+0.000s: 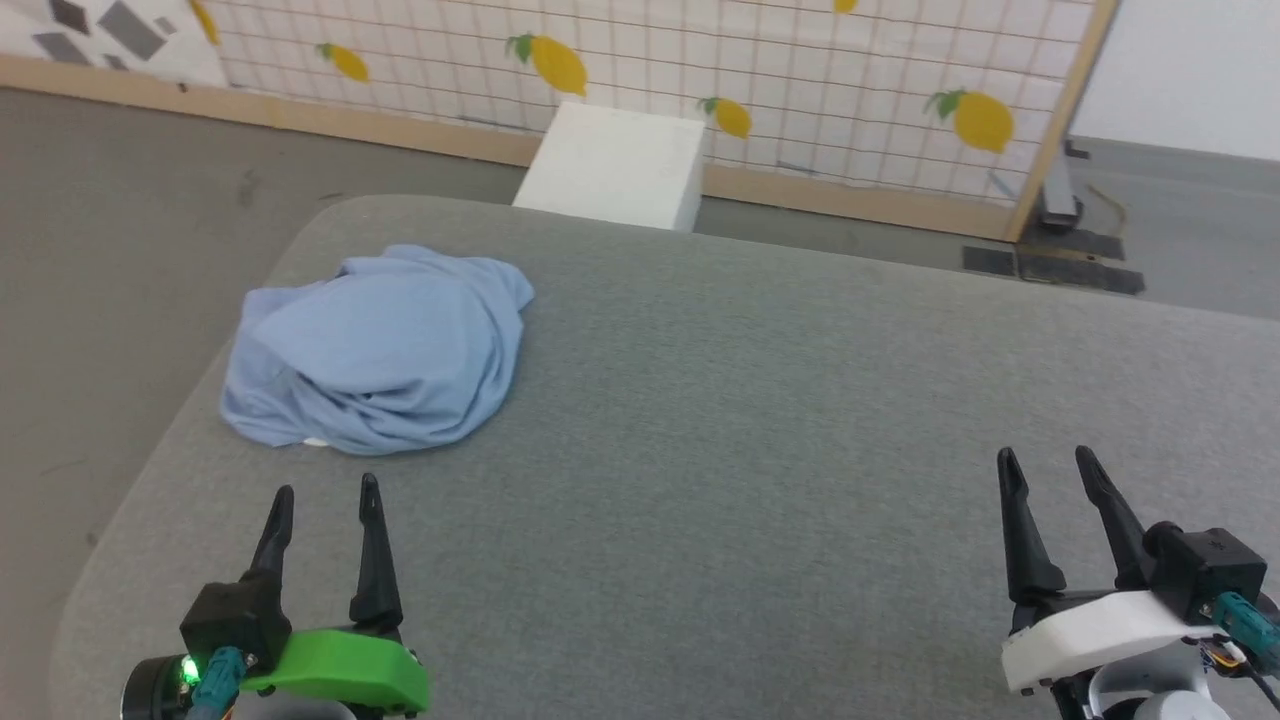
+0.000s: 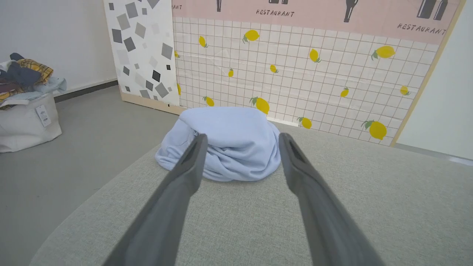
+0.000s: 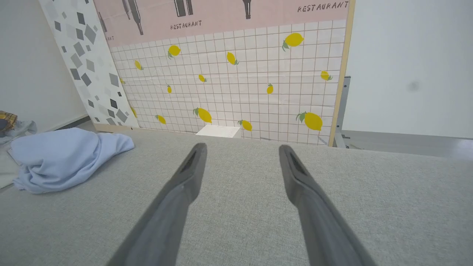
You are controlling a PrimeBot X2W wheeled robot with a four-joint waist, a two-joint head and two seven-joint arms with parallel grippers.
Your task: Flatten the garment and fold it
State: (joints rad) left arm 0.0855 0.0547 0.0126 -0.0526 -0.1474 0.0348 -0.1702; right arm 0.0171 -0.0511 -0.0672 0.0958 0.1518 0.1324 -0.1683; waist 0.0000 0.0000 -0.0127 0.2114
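Head view: the garment is seen lying as a crumpled, rounded heap on the far left part of the grey desk, near its rounded corner, with no sleeve, collar or hem spread out. The left fingers are held wide apart and empty, well above the desk just short of the heap and not touching it; in the left wrist view the heap is framed between them. The right fingers are likewise spread wide and empty, well apart from the garment, over bare desk. Nothing of the task can be judged as done: the garment is not yet grasped, the flattening is yet to be started, and all the folding is left for after that.
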